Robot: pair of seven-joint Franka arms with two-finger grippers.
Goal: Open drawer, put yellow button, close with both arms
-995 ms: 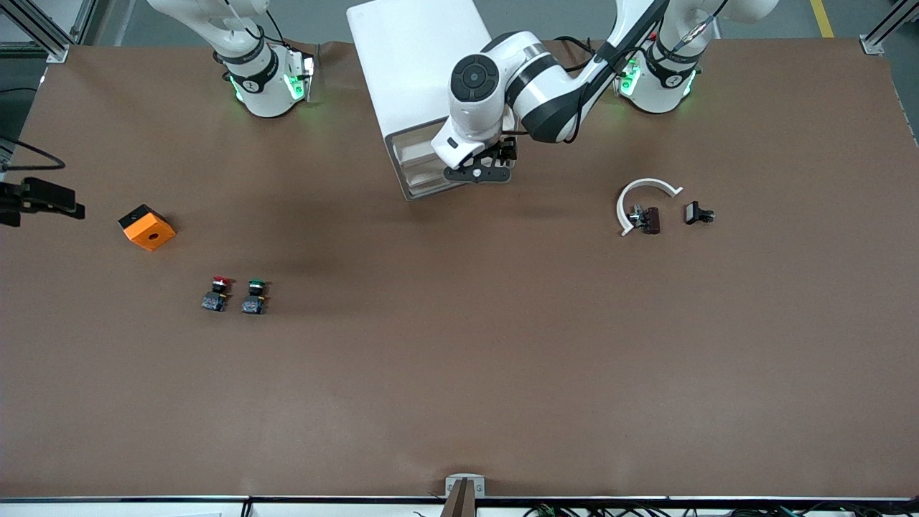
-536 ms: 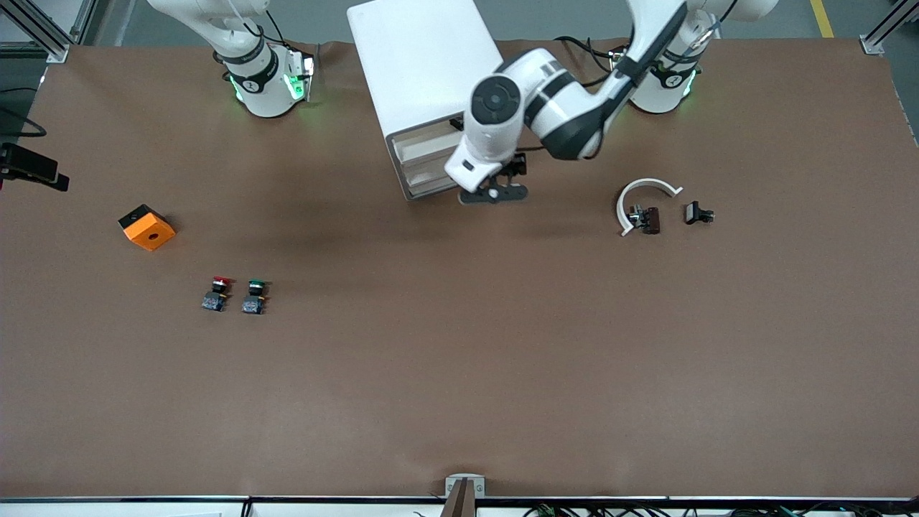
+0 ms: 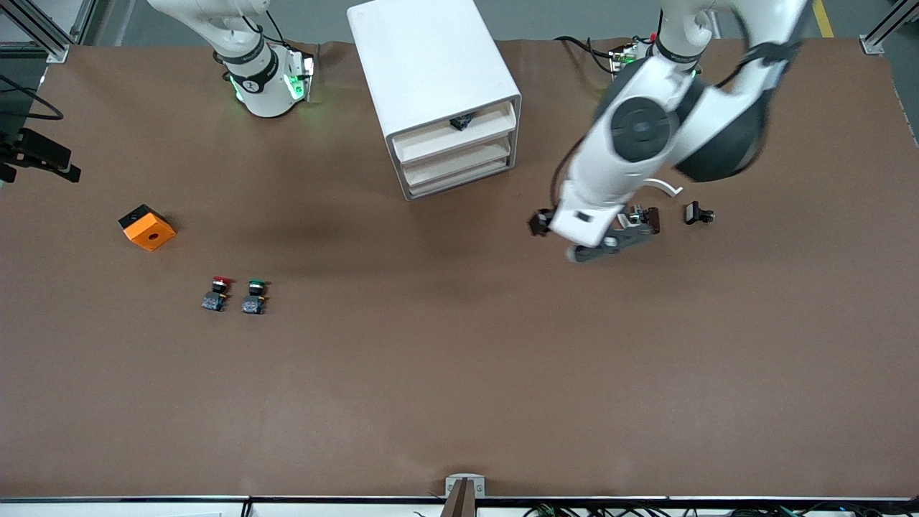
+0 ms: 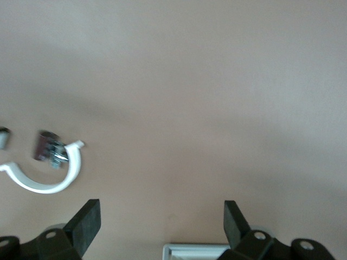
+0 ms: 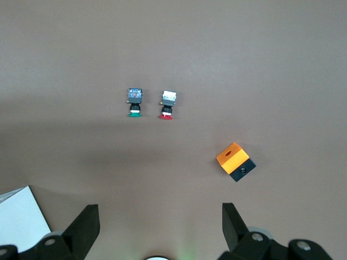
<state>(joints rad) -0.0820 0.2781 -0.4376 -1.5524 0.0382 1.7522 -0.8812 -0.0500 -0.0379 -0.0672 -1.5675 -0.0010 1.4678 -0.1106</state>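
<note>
a: where's the yellow button [image 3: 460,122]?
b: in the open top drawer [image 3: 452,133] (front view only). left gripper [image 3: 610,244] spread wide, empty, above the white clip [image 4: 44,179].
a: right gripper [image 5: 159,227]?
b: wide too, over the table.

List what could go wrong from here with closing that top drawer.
1. The cream-white top drawer of the boxy white cabinet stands pulled out with a small dark item inside. A hard shove could jolt the item or shift the cabinet.
2. The open left gripper hangs well clear of the white curved clip. A low swing might knock it.
3. The open right gripper is away from the drawer.
</note>
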